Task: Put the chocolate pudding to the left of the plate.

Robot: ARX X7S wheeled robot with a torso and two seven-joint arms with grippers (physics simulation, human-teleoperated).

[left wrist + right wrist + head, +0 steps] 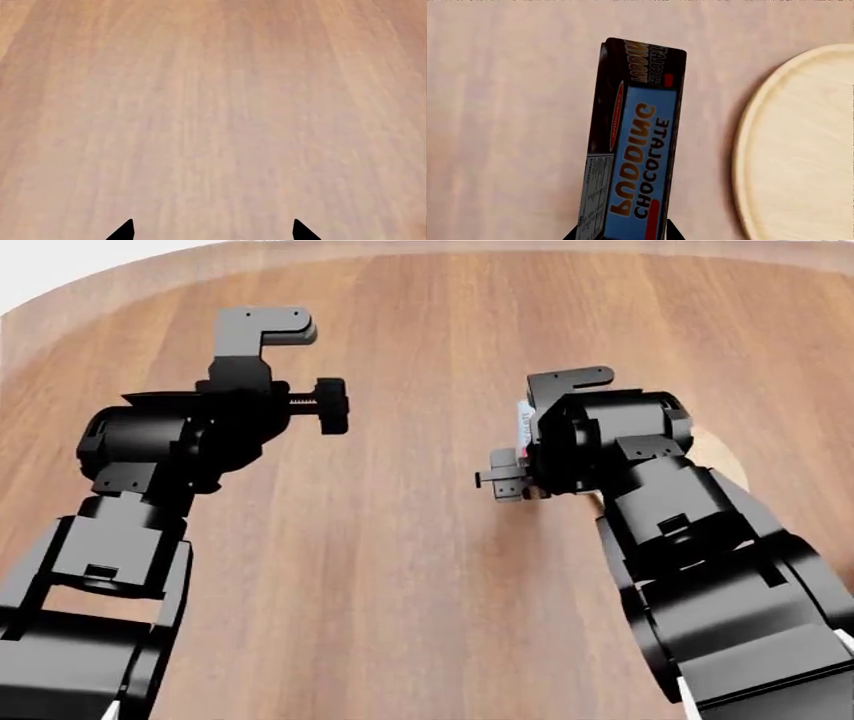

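From the left wrist camera, only the bare wooden table (213,100) shows, its grain running away from the lens. 2 dark fingertips (123,231) of the left gripper (212,232) poke in at the frame edge, set wide apart with nothing between them.

From the head camera, both black arms reach out over the table. The left arm sits at the view's left, its gripper hidden behind the wrist housing. The right arm is at the view's right, bent downward, and the right gripper (525,455) is mostly masked by its own wrist. A sliver of the pudding (525,420), white and red, shows just beside that wrist. A pale edge of the plate (722,462) peeks out on the far right of the arm.

From the right wrist camera, the pudding carton stands on edge, its blue face printed "CHOCOLATE PUDDING", dark brown sides around it. Its near end sits between the 2 dark fingertips (671,231) of the right gripper, which appear clamped on it. The plate lies close beside the carton, not touching, with a strip of table between them. I cannot tell whether the carton rests on the table or hangs above it.
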